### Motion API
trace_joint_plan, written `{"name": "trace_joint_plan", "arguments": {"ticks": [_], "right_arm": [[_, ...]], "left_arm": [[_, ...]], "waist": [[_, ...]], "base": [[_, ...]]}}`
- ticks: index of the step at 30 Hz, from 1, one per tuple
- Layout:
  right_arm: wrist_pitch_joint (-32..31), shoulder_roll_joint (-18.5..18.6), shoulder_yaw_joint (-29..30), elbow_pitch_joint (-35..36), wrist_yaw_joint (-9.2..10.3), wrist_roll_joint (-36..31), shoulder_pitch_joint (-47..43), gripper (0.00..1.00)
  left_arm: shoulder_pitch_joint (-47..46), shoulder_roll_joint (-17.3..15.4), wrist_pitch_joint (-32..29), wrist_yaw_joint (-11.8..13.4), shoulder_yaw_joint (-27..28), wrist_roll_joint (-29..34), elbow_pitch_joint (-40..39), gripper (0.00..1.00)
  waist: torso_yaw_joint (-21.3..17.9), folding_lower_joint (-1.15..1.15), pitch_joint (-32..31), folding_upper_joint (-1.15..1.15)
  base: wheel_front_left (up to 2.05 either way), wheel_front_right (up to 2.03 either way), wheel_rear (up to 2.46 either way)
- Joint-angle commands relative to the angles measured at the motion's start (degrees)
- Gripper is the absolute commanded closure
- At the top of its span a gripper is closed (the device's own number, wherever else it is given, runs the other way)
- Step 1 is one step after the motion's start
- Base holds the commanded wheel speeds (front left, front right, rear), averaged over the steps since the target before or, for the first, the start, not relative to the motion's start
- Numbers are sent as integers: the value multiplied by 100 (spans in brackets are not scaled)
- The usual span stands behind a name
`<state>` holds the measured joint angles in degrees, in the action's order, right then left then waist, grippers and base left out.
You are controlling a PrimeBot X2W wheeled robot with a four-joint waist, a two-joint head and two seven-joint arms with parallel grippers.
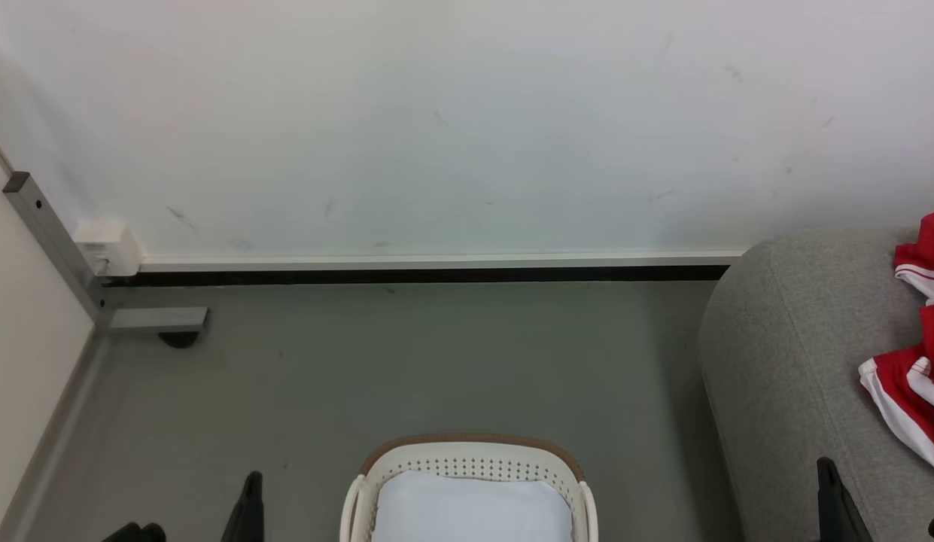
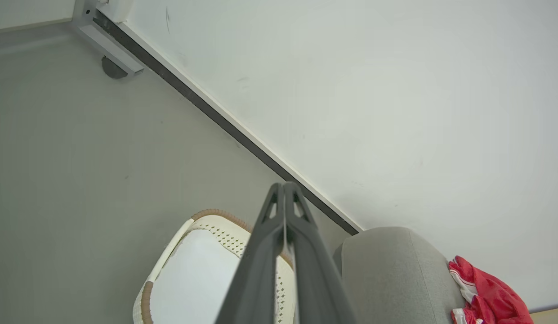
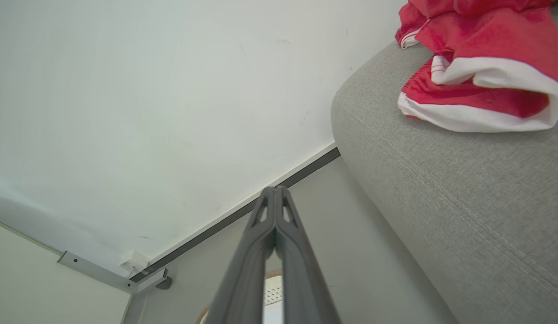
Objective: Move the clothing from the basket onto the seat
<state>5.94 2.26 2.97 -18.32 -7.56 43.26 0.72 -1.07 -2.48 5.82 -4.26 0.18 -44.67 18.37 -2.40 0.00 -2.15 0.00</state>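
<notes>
Starting closest, you have the left tool (image 2: 284,186) and right tool (image 3: 274,191) both clenched on nothing, held low on either side of the basket (image 1: 467,443). What shows of its pale bottom is bare. Beyond it, on the robot's right, the clothing (image 1: 907,384) lies heaped on the seat (image 1: 783,361), so the job looks done, which would explain the empty tools. Farthest back is the wall (image 1: 467,128).

The head view looks forward and down over the basket (image 1: 467,467) to the floor (image 1: 436,361) and wall (image 1: 467,113). Both wrist views, rolled, face that same wall. The right wrist view sits close beside the seat (image 3: 440,202).
</notes>
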Motion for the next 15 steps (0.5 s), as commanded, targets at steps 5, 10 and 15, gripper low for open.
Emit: {"name": "trace_joint_plan", "arguments": {"ticks": [5, 10, 15], "right_arm": [[-127, 58, 58, 134, 5, 509, 182, 100], [-222, 61, 83, 161, 5, 881, 224, 100], [-310, 63, 108, 186, 6, 1234, 246, 100]], "left_arm": [[-181, -32, -122, -60, 93, -504, -117, 100], [-209, -34, -216, -85, 141, -864, -146, 100], [-244, -36, -305, -106, 188, -1206, -175, 100]], "waist": [[15, 0, 14, 0], [28, 0, 27, 0], [42, 0, 40, 0]], "base": [[0, 0, 0], [0, 0, 0], [0, 0, 0]]}}
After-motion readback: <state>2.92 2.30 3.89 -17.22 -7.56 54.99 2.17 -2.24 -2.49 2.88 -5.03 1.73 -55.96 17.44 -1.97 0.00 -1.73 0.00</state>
